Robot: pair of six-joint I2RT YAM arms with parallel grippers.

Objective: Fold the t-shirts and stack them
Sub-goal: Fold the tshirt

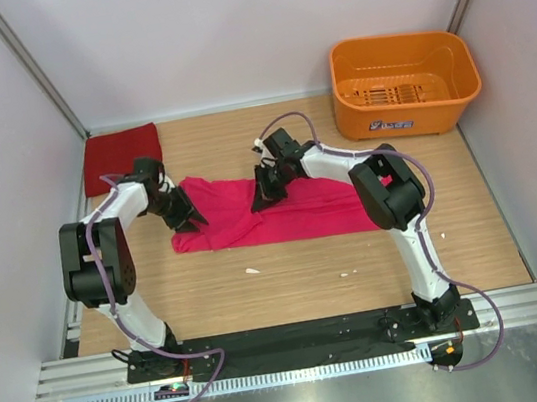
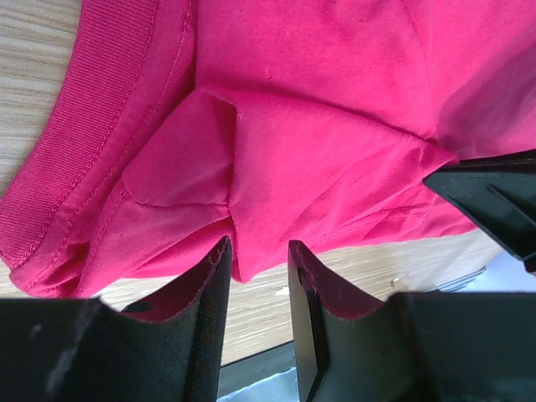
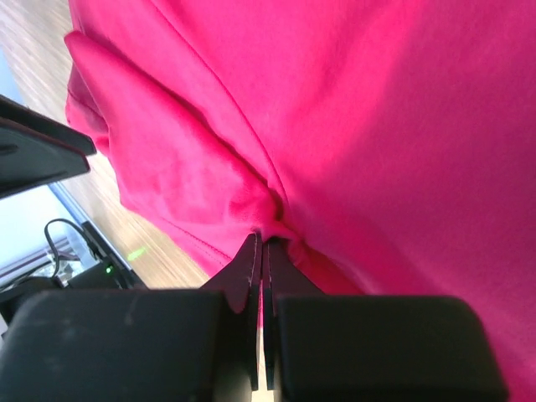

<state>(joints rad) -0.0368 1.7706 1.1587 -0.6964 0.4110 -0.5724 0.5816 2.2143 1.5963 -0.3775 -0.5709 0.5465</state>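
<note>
So the magenta t-shirt [image 1: 281,214] is lying half-spread in the middle of the table [image 1: 292,288], with its long axis running left to right. The crimson t-shirt [image 1: 120,154] is folded flat in the far-left corner, well apart from it.

The right gripper [image 3: 261,243] is pressed together on a bunched bit of the magenta cloth in from the shirt's edges, around the middle. The left gripper [image 2: 258,251] sits at the shirt's left end. Its fingers [image 2: 209,285] are spread, and a pointed flap of fabric pokes into the gap, but nothing's clamped that I can see.

What matters, I think, is that a bit over half the shirt stretches off to the right of both grippers. The left one is at the end and the right one's in from the edges, so they're close together compared to the shirt's length. Once the left one bites, any lift or fold has to drag that long right-hand part along. The orange basket [image 1: 356,107] is far right, out of the way.
</note>
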